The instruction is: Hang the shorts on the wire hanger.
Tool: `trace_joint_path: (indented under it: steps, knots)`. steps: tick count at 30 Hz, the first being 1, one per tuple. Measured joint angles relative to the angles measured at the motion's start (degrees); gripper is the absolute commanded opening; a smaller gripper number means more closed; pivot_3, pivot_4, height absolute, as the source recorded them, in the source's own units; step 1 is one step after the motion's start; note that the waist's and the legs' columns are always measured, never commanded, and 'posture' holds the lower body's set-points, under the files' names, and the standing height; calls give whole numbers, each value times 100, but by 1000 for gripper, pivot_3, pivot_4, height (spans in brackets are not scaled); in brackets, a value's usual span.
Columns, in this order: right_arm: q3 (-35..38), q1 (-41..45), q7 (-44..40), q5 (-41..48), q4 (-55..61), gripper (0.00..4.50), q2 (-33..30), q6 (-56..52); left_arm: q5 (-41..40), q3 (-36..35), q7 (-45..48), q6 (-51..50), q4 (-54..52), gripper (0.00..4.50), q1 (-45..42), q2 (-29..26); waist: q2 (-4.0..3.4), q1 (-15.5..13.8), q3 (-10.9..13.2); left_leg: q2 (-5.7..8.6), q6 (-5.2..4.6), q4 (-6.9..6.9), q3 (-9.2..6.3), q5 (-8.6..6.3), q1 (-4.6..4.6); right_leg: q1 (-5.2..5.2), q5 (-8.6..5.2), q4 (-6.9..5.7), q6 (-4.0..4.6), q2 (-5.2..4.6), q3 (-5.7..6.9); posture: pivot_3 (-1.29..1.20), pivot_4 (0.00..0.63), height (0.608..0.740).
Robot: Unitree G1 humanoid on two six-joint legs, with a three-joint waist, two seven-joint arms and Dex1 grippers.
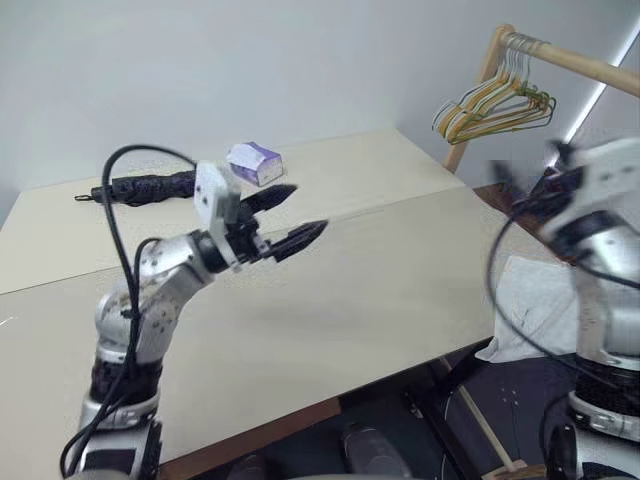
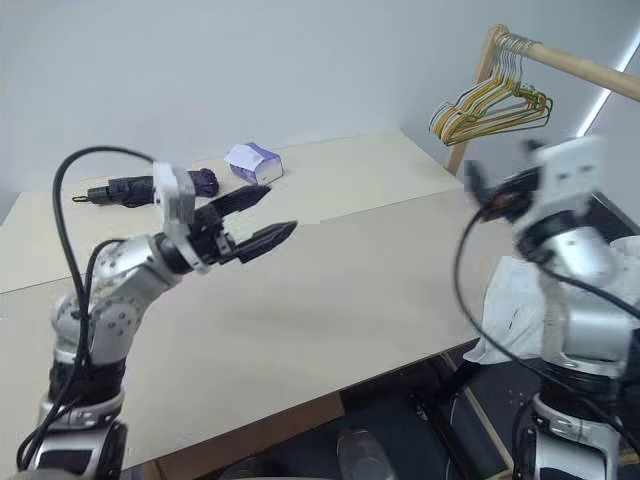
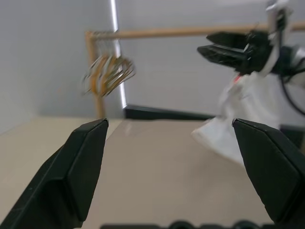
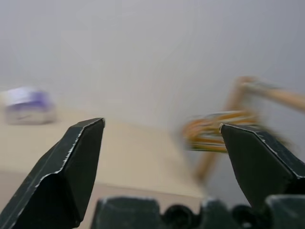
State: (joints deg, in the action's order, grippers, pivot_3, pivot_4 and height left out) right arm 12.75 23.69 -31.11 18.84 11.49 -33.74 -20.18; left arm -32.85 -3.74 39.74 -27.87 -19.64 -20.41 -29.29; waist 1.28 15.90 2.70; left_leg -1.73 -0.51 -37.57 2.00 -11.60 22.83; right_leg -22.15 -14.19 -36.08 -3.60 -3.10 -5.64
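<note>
Both of your grippers are empty, with jaws spread wide. Your left gripper (image 1: 285,222) hangs over the middle of the pale beige counter (image 1: 380,290), pointing right; your right gripper (image 3: 224,46) is raised off the counter's right edge.

The white cloth shorts (image 1: 535,310) droop over that right edge, beneath and behind your right arm, partly hidden by it. I cannot pick out a single bare wire hanger; what shows is a bunch of yellow and green hangers (image 1: 495,108) on the wooden rail (image 1: 575,62) at the far right.

The likely risks: your right arm's black cable could snag the cloth and drag it to the floor, or you could grab one of the bunched hangers. A folded black umbrella (image 1: 145,186) and a small purple-and-white box (image 1: 254,161) lie far left, out of the way.
</note>
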Motion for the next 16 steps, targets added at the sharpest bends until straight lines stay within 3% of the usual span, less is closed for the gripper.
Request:
trace_joint_path:
  steps: [4,8,16]
  knots:
    - [-846,356,-1028,40,-400,4483,-10,102,337,-105,-29,371,-258,4500,621,-167,8,-295,6,-4,0,6,-1,0,10,-13,6,2,-10,-5,6,18,8,740]
    - [-1561,939,-2007,-63,-1028,4483,12,469,430,-421,130,426,-673,4500,1370,-680,14,-653,9,-6,1,35,4,0,5,-24,1,3,-1,-9,15,63,10,740]
    - [-1712,1023,-2394,-224,-1422,4483,63,661,429,-708,159,423,-898,4500,1676,-825,17,-1462,10,-3,3,51,65,2,71,-106,13,-3,54,-13,32,75,3,740]
